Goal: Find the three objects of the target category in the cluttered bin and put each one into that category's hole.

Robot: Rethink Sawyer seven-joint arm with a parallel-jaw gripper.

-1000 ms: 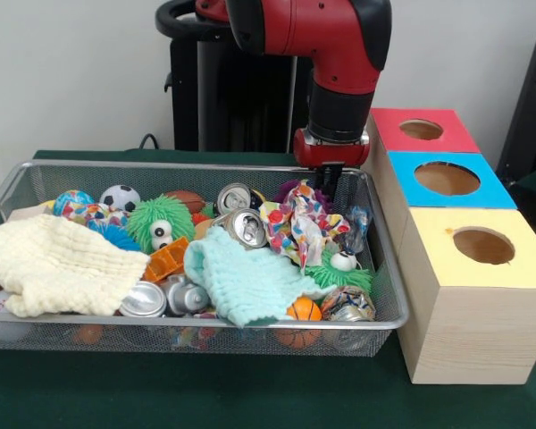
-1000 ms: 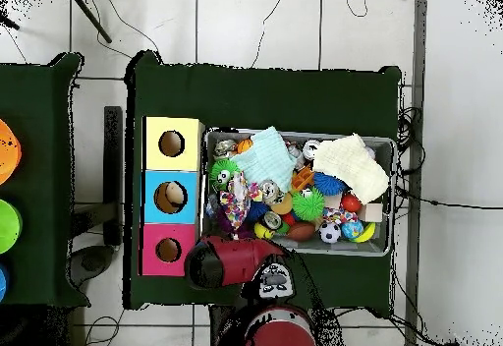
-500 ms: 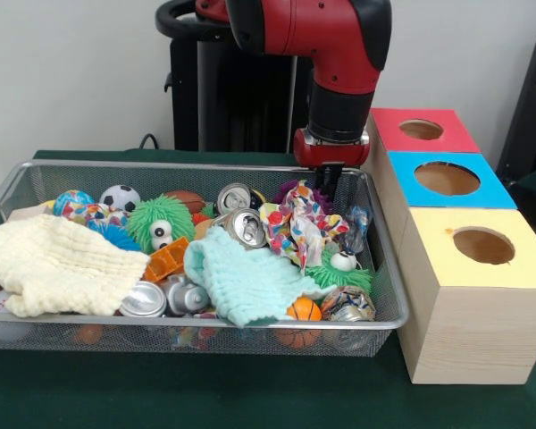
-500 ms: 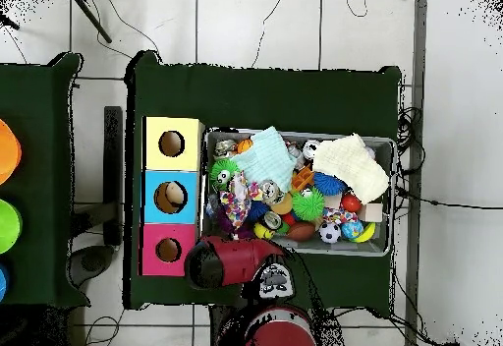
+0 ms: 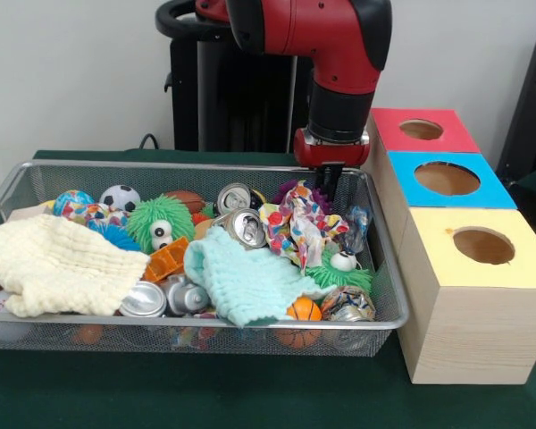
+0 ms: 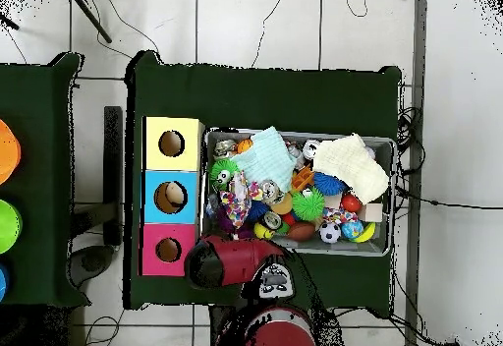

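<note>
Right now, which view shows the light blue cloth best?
The front view: the light blue cloth drapes over clutter in the wire bin. The overhead view shows only a small pale patch.

No legible text, seemingly.

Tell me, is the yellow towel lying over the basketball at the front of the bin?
No, the yellow towel lies at the other end of the bin, well apart from the basketball, which sits beside the pale green cloth.
</note>
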